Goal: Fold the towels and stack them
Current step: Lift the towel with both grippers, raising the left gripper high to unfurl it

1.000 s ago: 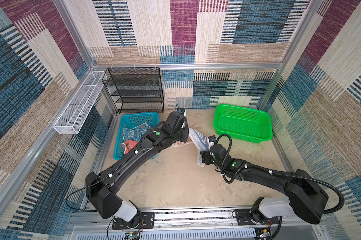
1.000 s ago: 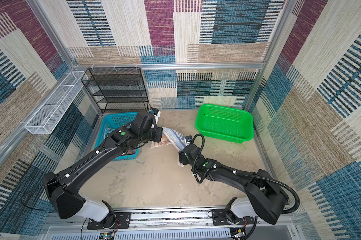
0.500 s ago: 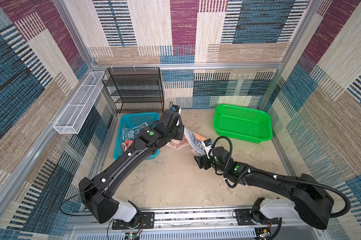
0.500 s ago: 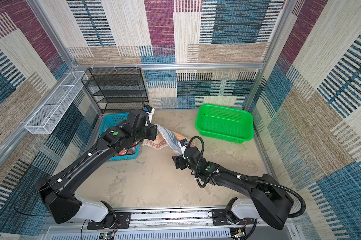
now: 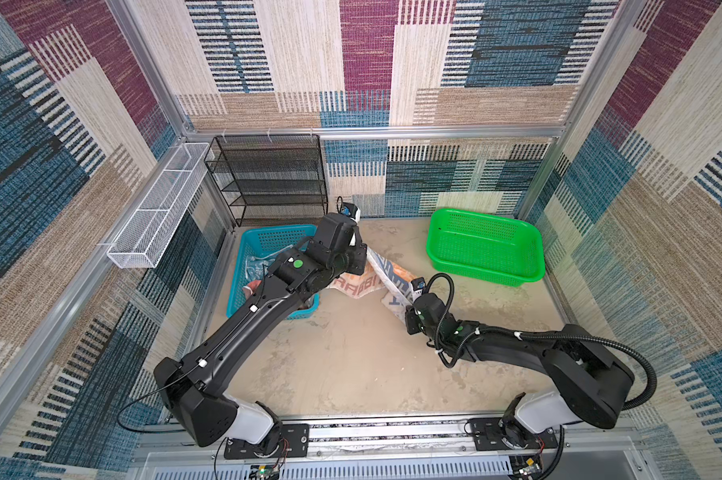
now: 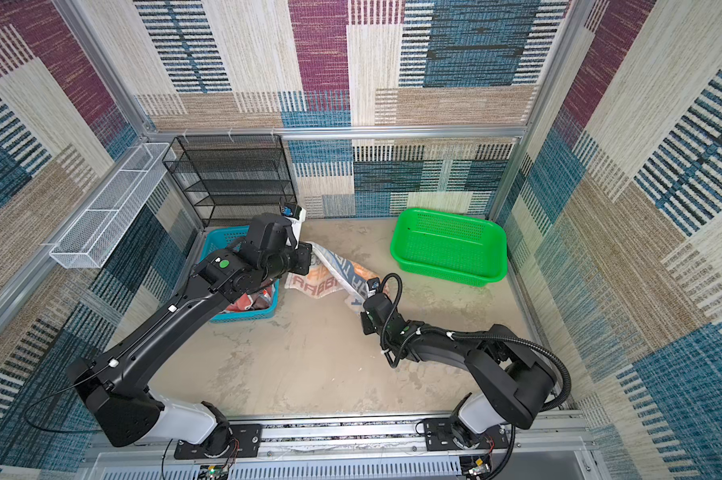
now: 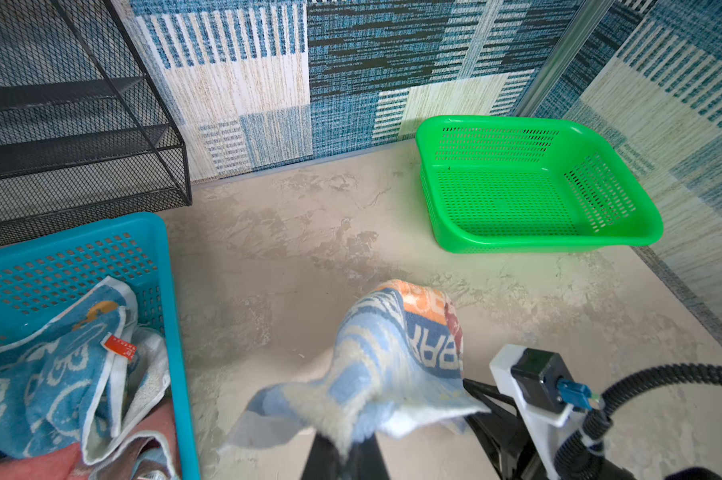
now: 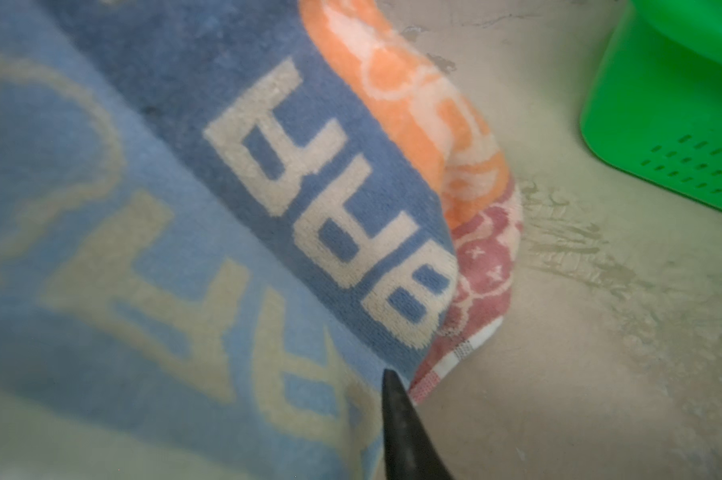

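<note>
Spreading step, we judged: left gripper (image 7: pixel 344 455) clamped the lettered towel (image 5: pixel 376 274), right gripper (image 5: pixel 399 305) touched its other end, closure unclear to us; next move called for laying it flat on the tabletop (image 5: pixel 351 365).

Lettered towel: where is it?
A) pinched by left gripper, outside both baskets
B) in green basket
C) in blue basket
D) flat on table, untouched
A: the left gripper pinches the lettered towel, which hangs over the table between the blue basket and the green basket.
</note>
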Controlling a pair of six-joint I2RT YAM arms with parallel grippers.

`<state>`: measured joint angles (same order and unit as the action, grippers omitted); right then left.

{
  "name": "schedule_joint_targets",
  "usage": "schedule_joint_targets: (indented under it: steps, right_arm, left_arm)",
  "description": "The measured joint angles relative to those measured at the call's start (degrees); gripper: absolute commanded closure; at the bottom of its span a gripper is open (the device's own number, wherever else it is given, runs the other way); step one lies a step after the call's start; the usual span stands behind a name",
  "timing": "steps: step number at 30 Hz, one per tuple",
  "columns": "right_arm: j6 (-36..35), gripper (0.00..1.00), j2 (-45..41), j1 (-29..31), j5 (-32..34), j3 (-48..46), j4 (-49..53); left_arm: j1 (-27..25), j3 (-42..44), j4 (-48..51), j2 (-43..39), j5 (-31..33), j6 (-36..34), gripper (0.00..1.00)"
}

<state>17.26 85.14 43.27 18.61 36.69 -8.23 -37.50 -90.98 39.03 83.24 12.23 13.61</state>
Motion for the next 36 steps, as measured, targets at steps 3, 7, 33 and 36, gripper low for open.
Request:
schedule_joint_targets:
  steps: [3,7,33,36]
  right_arm:
    - [-1.14,1.0,-1.27,0.0,0.0,0.96,1.88]
    - [-5.4,1.0,-6.58,-0.11,-0.96,3.17,5.27]
    - [-16.81,1.0,-13.16,9.29,-41.11,19.69,11.89]
    - [-14.84,1.0,-14.67,8.68,-38.32,14.34,8.41]
  left_arm:
    - [0.61,-1.01,0.63,-0.46,0.94,-1.14,1.0]
    - [1.53,-3.56,0.61,-0.76,1.81,-2.34,1.0]
    - [4.74,-25.97,2.43,1.44,11.28,-16.87,1.0]
    - [4.76,-27.08,3.19,6.71,8.31,-17.44,1.0]
